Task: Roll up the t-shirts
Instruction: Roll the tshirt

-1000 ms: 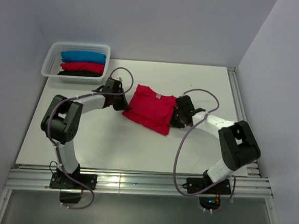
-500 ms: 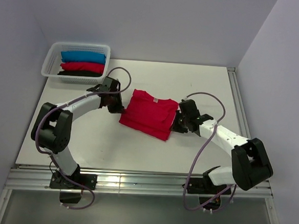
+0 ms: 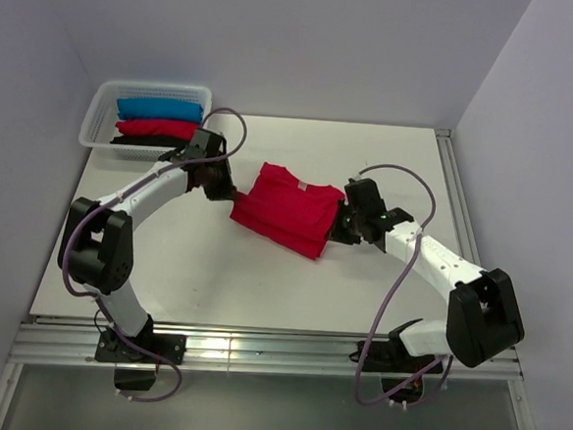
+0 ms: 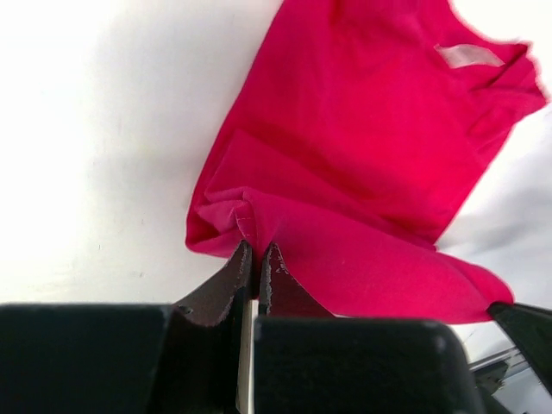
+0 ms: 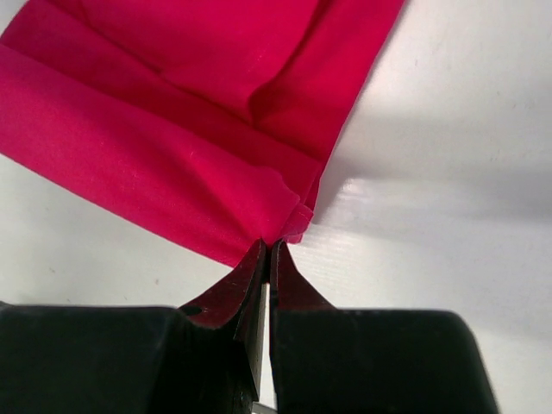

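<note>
A crimson-red t-shirt (image 3: pixel 287 207), folded into a broad rectangle with its white neck label (image 4: pixel 466 56) showing, hangs stretched between both grippers above the white table (image 3: pixel 262 282). My left gripper (image 3: pixel 227 193) is shut on the shirt's left edge (image 4: pixel 250 220), pinching a bunched fold. At the opposite side my right gripper (image 3: pixel 337 228) is shut on the shirt's right corner (image 5: pixel 280 226). Three more rolled t-shirts, blue (image 3: pixel 158 110), red (image 3: pixel 157 127) and black (image 3: pixel 149 141), lie in the basket at the back left.
A white plastic basket (image 3: pixel 94 128) stands at the table's back left corner, just behind the left arm. A metal rail (image 3: pixel 459 203) runs along the table's right edge and another along the front.
Both grippers, still shut on the red shirt, have carried it up and slightly back after a dip toward the front. The left arm's elbow swung left and the right arm stretched out.
</note>
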Robot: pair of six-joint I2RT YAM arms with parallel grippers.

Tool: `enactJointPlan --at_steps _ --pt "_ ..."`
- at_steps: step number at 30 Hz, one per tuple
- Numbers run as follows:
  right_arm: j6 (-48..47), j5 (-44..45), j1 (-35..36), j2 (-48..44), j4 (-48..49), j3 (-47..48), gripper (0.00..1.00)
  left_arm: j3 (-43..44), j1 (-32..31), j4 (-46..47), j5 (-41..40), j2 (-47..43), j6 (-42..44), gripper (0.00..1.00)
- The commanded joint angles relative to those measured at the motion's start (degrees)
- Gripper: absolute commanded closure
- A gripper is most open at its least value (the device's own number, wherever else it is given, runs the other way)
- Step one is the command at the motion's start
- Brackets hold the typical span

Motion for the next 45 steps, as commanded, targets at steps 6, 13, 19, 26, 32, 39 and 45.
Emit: enactJointPlan --at_steps 6,13,19,26,32,39,45 --pt "-3.15 1.33 -5.65 4.9 -1.32 4.33 1.0 7.5 2.36 5.6 0.28 5.54 1.16 0.99" --pt "-0.96 0.27 -9.69 17.48 4.23 8.64 0.93 17.8 2.71 10.79 4.6 20.31 -0.25 0.78" --pt "1.77 3.16 -10.4 16.1 5.9 9.08 0.52 15.69 2.8 16.95 5.83 18.75 -2.1 0.4" --pt "-1.82 6.77 -10.4 5.91 7.04 6.79 0.39 14.11 3.33 15.63 3.2 10.76 0.36 0.19" --pt "-10.7 -1.83 -7.86 2.02 13.54 4.24 0.59 7.18 3.33 17.73 3.36 1.44 -0.16 0.18" --pt "-11.06 -10.26 -4.34 11.24 14.68 10.48 1.0 -6.1 3.15 28.99 15.84 -3.41 -5.17 0.38" --pt "-5.88 -24.92 -5.3 18.54 24.17 10.31 1.0 -4.79 2.19 35.83 21.99 3.78 -7.1 0.45"
